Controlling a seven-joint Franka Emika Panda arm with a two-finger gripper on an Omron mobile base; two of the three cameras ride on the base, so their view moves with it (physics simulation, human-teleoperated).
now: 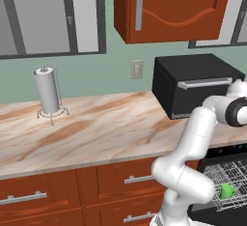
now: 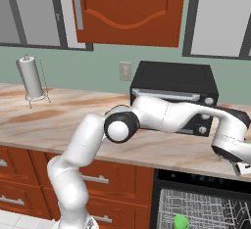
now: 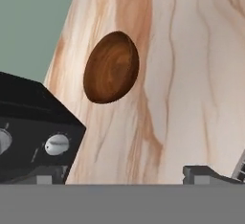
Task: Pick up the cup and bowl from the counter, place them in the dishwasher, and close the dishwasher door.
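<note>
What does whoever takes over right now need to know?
Gripper: jaws open, holding nothing, above the counter to the right of the toaster oven.
Cup: already in the dishwasher rack.
Bowl: brown, on the counter beside the toaster oven, ahead of the gripper, not yet touched.
Dishwasher door: open, with the rack showing.
Left: grasp the bowl, put it in the rack, close the door.
</note>
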